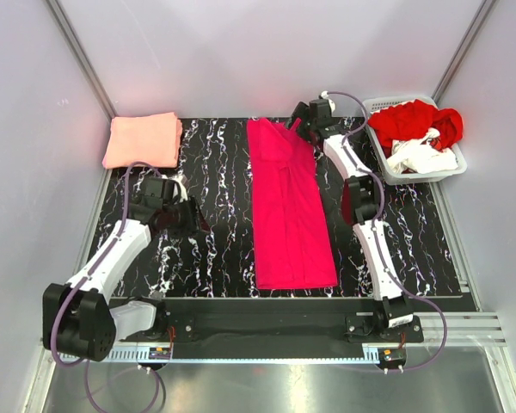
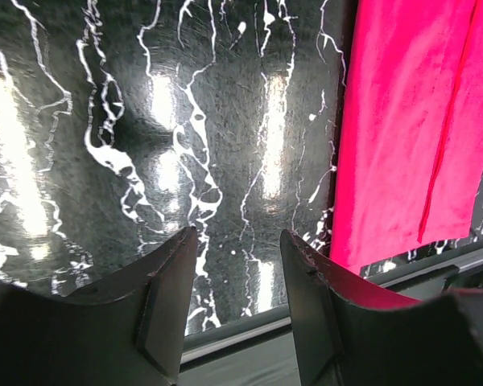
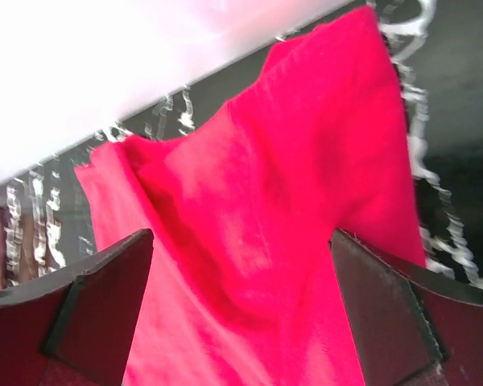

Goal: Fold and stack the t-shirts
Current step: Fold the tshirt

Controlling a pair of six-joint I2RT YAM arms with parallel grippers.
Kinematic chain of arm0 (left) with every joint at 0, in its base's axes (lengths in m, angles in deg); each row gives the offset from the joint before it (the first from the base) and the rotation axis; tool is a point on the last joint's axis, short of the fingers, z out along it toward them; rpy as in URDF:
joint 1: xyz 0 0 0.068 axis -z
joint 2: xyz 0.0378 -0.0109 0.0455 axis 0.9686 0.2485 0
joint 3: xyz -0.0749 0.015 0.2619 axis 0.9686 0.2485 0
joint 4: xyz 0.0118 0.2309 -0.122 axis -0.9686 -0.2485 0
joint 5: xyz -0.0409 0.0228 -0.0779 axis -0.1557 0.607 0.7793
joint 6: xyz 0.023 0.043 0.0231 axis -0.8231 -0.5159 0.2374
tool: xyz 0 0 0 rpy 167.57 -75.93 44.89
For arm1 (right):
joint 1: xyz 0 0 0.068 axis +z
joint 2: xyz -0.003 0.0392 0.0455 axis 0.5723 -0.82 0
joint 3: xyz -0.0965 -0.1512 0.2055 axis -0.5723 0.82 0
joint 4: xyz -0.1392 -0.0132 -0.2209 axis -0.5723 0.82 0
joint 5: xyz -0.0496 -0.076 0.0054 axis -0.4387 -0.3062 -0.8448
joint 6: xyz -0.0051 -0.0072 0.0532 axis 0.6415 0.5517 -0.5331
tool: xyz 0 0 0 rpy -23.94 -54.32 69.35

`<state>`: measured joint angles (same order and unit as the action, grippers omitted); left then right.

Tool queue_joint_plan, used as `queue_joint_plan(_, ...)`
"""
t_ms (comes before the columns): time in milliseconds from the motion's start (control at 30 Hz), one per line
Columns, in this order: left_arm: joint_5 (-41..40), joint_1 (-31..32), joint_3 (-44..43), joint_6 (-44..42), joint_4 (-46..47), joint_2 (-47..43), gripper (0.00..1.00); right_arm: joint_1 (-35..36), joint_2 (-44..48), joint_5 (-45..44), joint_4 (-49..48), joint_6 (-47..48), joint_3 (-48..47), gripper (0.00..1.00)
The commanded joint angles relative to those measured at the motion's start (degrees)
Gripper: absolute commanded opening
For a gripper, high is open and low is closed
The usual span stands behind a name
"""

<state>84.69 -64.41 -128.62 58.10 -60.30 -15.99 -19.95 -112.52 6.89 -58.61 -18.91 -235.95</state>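
Observation:
A vivid magenta t-shirt (image 1: 288, 206) lies folded into a long strip down the middle of the black marbled mat (image 1: 215, 172). A pale salmon t-shirt (image 1: 143, 139) lies folded at the mat's far left corner. Red (image 1: 408, 120) and white (image 1: 423, 155) t-shirts sit crumpled in the basket. My right gripper (image 1: 299, 126) is open above the magenta shirt's far end (image 3: 258, 217), jaws wide with cloth between them, not gripped. My left gripper (image 1: 198, 219) is open and empty over bare mat (image 2: 185, 145), left of the magenta shirt (image 2: 410, 129).
A white slatted basket (image 1: 451, 172) stands on the mat's far right corner. A black rail (image 1: 275, 314) runs along the mat's near edge, also seen in the left wrist view (image 2: 249, 330). White walls close in the back and sides.

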Motion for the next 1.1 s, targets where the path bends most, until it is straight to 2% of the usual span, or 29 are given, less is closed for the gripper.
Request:
queue_joint_plan(0,1.5,2.1,0.4,3.5,5.5,-0.9,0.50,0.2,12.5,-2.3,-6.7,5.3,6.5,1.00)
queue_joint_plan(100,0.5,5.2,-0.4,5.6,6.3,0.2,0.50,0.2,21.2,-0.5,-3.9,7.4,12.5,1.00)
queue_joint_plan(200,-1.0,8.6,-2.1,7.5,6.2,1.5,0.50,0.2,32.0,0.5,-2.8,8.3,23.7,1.00)
queue_joint_plan(333,-2.2,12.5,-1.3,10.7,7.3,1.7,0.49,0.2,45.6,-0.7,-1.3,9.1,44.9,1.00)
queue_joint_plan(433,-1.4,15.3,1.4,13.5,10.9,2.0,0.50,0.2,56.0,-4.2,6.4,9.8,55.0,1.00)
queue_joint_plan(500,0.4,16.8,3.0,16.2,14.9,3.1,0.49,0.2,59.5,-5.2,12.8,8.9,59.5,1.00)
queue_joint_plan(600,0.7,21.6,4.9,20.4,18.7,4.3,0.49,0.2,69.1,-2.3,16.4,7.7,73.9,0.99)
queue_joint_plan(700,0.4,24.8,6.1,22.5,20.8,4.9,0.49,0.2,76.1,0.0,18.8,7.2,83.7,0.97)
queue_joint_plan(833,-2.0,30.7,9.2,25.7,23.2,5.3,0.48,0.2,90.7,10.4,17.2,2.8,101.7,0.93)
queue_joint_plan(933,-3.1,33.2,12.6,29.2,27.1,5.7,0.48,0.2,99.0,15.8,15.4,-1.1,110.3,0.88)
queue_joint_plan(1067,-4.6,35.7,14.2,32.3,28.8,7.4,0.48,0.2,105.5,16.9,17.0,-3.3,115.4,0.88)
